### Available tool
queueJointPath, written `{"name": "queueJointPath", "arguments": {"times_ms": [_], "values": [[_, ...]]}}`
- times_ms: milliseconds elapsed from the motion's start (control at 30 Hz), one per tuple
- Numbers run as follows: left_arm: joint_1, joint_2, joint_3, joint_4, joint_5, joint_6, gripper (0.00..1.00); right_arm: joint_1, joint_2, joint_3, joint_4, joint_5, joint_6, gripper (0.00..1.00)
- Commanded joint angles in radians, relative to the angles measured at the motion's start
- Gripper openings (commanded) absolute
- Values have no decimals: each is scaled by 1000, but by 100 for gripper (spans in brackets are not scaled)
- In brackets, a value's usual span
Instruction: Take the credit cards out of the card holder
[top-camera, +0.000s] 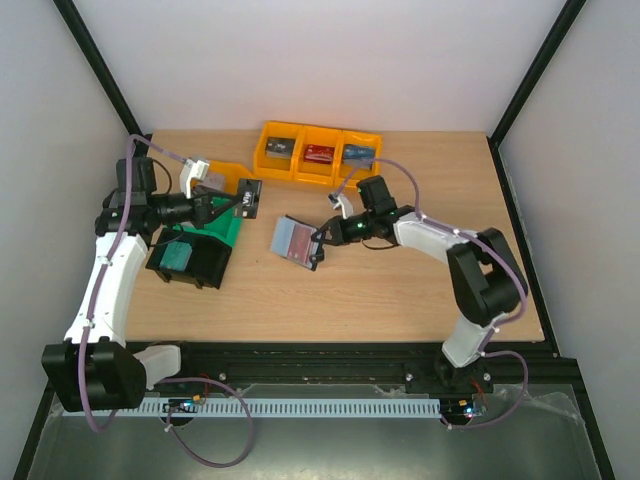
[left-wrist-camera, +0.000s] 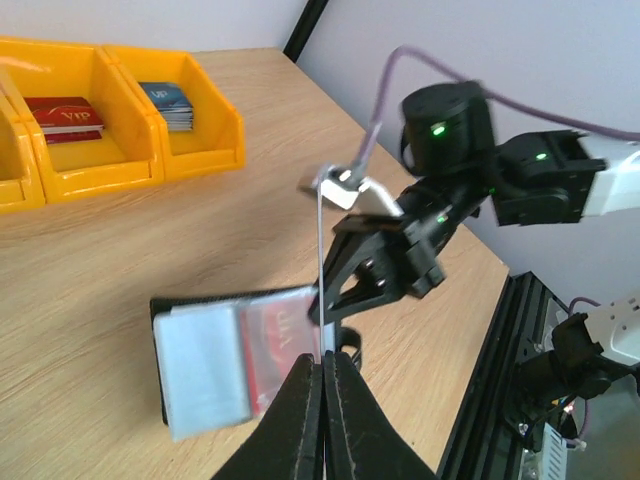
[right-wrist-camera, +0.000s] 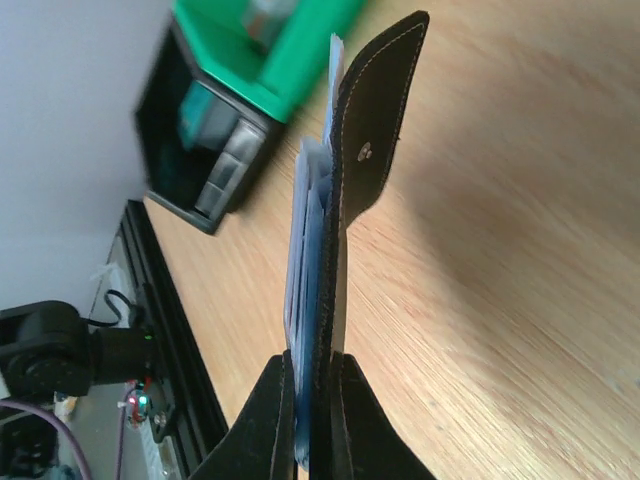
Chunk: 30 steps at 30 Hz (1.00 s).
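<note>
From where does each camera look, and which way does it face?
Top external: above and behind, looking down on the table; left arm and right arm show whole.
Left wrist: faces the right gripper and the card holder; its own left gripper, shut on a credit card, shows.
Right wrist: looks along the card holder toward the green bin; its own fingers show.
Shared: all three show the card holder.

Card holder (top-camera: 298, 240) mid-table; a row of bins (top-camera: 318, 174) behind it, three more bins (top-camera: 212, 264) to its left

The tabletop (top-camera: 400, 290) is smooth wood. The holder (right-wrist-camera: 388, 110) is matt black leather. The card (top-camera: 249, 198) and bins (left-wrist-camera: 200, 152) are plastic.
</note>
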<state>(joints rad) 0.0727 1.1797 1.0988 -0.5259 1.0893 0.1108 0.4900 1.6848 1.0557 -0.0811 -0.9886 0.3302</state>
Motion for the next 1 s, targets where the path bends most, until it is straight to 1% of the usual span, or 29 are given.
{"name": "queueJointPath", "arguments": {"times_ms": [0, 133, 233, 267, 300, 333, 400, 467, 500, 567, 600, 633, 700, 767, 833, 900, 967], "values": [[1, -15, 12, -7, -9, -6, 2, -3, 117, 40, -67, -37, -8, 2], [-1, -9, 11, -9, -8, -9, 2, -4, 234, 68, -127, -31, -55, 2], [-8, 0, 7, -21, -11, 3, 2, -5, 270, 80, -152, -15, -65, 2], [-15, 2, 8, -29, -12, 12, 2, -5, 274, 87, -165, 14, -64, 5], [-21, 5, 10, -37, -14, 20, 2, -7, 277, 92, -180, 57, -60, 13], [-31, 7, 14, -45, -20, 30, 2, -10, 278, 100, -198, 107, -53, 24], [-54, 10, 17, -61, -29, 49, 2, -15, 263, 104, -217, 191, -37, 42], [-77, 13, 22, -80, -31, 75, 2, -20, 220, 98, -218, 275, -19, 55], [-89, 14, 26, -93, -31, 89, 2, -22, 198, 99, -224, 330, -11, 62], [-112, 16, 31, -122, -27, 121, 2, -22, 155, 113, -265, 487, -3, 82], [-125, 17, 35, -139, -25, 142, 2, -22, 133, 126, -304, 572, -1, 87], [-138, 19, 39, -165, -23, 164, 2, -21, 106, 145, -330, 652, -3, 88], [-167, 22, 49, -209, -16, 211, 2, -19, 38, 158, -353, 742, -22, 93], [-203, 30, 59, -252, -3, 259, 2, -12, -58, 151, -324, 742, -56, 96], [-228, 38, 71, -292, 10, 305, 2, 10, -172, 123, -259, 644, -117, 95], [-246, 45, 84, -322, 19, 343, 2, 44, -278, 79, -179, 446, -210, 94], [-260, 48, 92, -346, 23, 376, 2, 82, -370, 19, -74, 242, -244, 97]]}}
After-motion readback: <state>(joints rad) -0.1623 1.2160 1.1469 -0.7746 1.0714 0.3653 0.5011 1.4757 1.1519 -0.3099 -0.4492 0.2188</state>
